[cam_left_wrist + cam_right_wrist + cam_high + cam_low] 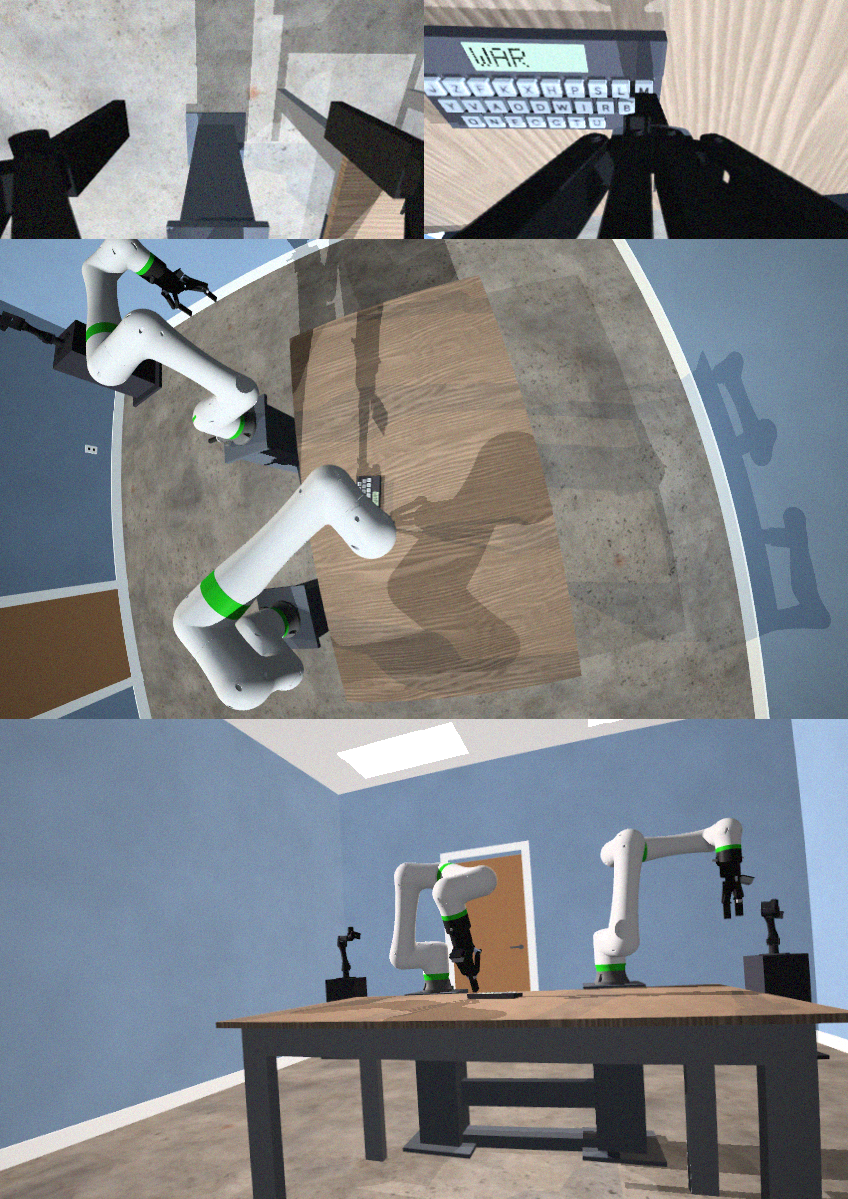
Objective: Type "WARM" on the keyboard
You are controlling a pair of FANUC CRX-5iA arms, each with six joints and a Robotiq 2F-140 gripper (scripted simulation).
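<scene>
Brown wood-grain table (pixel 452 387) (pixel 535 1010) (pixel 742 100), blue walls (pixel 785 476) (pixel 148 867).

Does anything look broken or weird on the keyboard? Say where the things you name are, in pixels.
No, nothing stands out. The keyboard (pixel 376 481) (pixel 495 995) (pixel 633 45) lies flat, and its screen (pixel 555 60) reads WAR, a proper start to WARM. The right gripper (pixel 475 990) (pixel 644 110) partly hides the M key (pixel 644 86).
</scene>
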